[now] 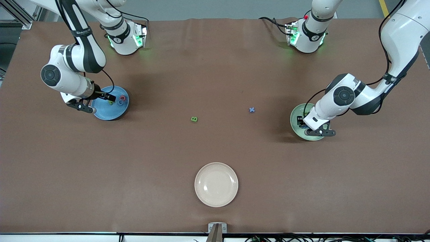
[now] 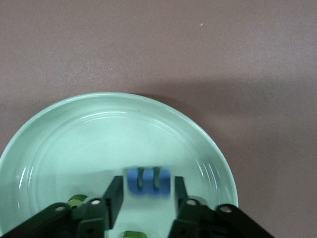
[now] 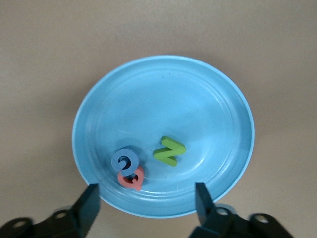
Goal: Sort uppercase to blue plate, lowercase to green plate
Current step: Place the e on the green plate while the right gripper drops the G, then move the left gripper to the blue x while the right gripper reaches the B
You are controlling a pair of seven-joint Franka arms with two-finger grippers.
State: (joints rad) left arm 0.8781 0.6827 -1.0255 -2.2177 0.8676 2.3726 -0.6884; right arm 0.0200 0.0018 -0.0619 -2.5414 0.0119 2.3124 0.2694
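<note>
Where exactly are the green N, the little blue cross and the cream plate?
green N [image 3: 169, 150], right wrist view, middle of its diagonal stroke.
blue cross [image 1: 252, 109], front view, where its arms meet.
cream plate [image 1: 216, 184], front view, bare centre of the dish.

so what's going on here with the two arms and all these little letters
Two arms are sorting tiny foam letters onto plates. The right gripper is open over the round blue plastic plate, which holds a green N, a blue G and a pink-red Q. The left gripper is over the pale mint-green plate, with a blue m between its fingers and two green letters beside it. A green B and a blue cross-shaped x lie on the brown table, and a cream plate sits nearer the camera.
</note>
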